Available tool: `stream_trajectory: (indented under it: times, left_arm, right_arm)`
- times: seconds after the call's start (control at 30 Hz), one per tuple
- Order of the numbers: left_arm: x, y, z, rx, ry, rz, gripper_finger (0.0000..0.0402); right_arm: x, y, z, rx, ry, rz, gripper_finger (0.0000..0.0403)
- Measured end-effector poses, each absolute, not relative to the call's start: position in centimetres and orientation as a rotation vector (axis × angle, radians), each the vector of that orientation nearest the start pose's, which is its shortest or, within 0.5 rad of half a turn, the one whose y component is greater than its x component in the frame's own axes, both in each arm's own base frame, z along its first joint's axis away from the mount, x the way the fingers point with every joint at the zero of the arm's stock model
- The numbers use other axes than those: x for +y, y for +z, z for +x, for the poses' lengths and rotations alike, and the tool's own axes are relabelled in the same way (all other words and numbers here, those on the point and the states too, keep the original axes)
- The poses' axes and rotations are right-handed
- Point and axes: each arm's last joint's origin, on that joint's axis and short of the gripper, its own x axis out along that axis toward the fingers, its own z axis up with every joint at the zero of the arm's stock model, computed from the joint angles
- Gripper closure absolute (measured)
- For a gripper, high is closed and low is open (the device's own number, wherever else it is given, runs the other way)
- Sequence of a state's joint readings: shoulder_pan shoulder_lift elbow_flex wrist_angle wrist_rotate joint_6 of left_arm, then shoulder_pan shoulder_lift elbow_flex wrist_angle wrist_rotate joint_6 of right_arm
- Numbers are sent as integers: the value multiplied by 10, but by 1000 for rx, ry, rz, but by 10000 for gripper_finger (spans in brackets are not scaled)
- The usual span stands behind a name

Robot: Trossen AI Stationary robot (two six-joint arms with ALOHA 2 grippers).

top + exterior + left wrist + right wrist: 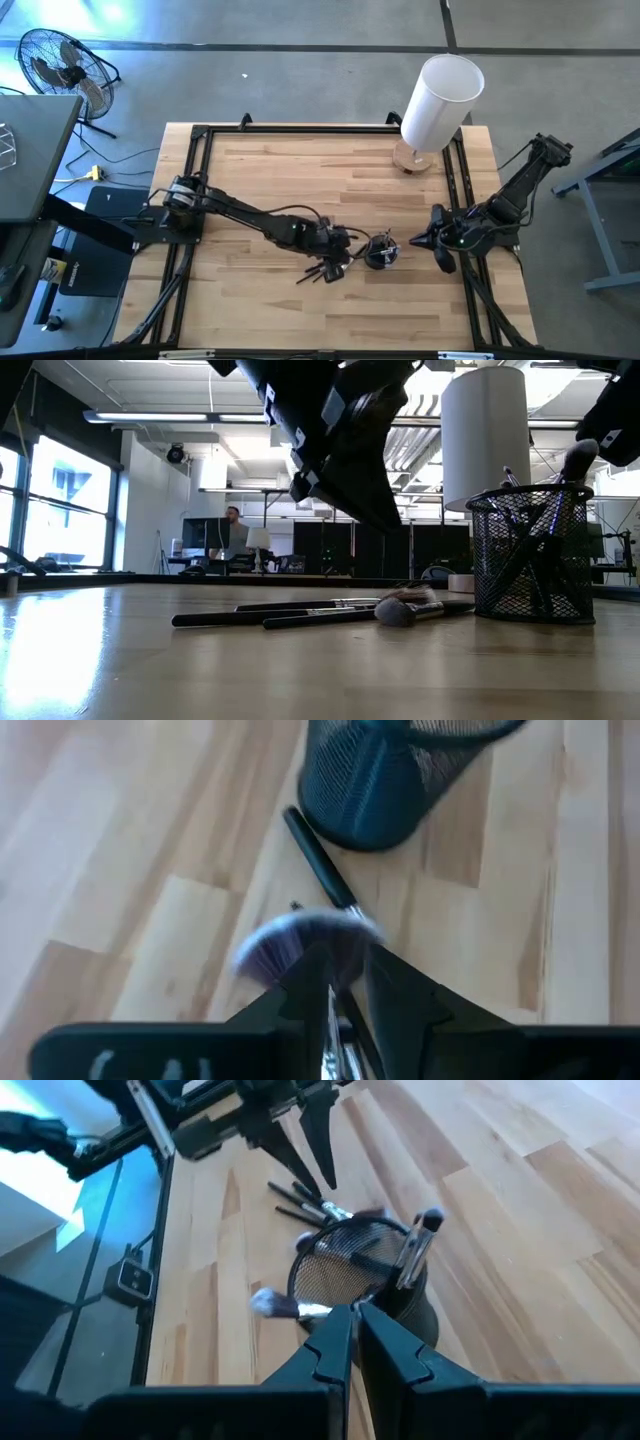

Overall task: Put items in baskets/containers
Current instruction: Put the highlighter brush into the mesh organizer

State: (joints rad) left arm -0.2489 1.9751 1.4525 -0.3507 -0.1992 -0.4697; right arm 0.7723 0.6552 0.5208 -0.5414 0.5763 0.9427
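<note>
Near the middle of the table point(250, 170), the left gripper point(340, 982) is holding a brush point(300, 935) narrowly and should be lifting it straight before the cup point(385, 780).

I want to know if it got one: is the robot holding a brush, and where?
Cannot tell: the left gripper hangs above loose brushes by the cup. The right gripper is shut, empty.

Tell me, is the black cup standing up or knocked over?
Standing up. The black mesh cup sits flat on the table with its open top upward, and brushes poke out of it.
</note>
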Motion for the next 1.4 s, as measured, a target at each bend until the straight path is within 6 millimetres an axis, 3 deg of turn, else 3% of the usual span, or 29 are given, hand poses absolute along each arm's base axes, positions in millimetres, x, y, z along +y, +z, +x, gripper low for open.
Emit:
stream_trajectory:
  times: [0.07, 0.27, 0.77, 1.1, 1.23, 1.4]
  left_arm:
    - [-99, 202, 416, 830, 170, -237, 324]
    - [-100, 173, 422, 888, 199, -213, 310]
    - [-74, 173, 431, 881, 162, -232, 309]
    - [-79, 172, 430, 894, 160, -234, 309]
    - [-80, 150, 432, 939, 175, -222, 309]
    - [-82, 141, 436, 931, 170, -226, 309]
  right_arm:
    - [81, 234, 107, 547, -86, 492, 391]
    - [81, 234, 107, 526, -101, 496, 391]
    - [80, 235, 107, 504, -134, 510, 391]
    - [81, 234, 107, 534, -108, 505, 391]
    - [81, 233, 106, 561, -87, 504, 391]
    - [81, 231, 105, 597, -64, 501, 391]
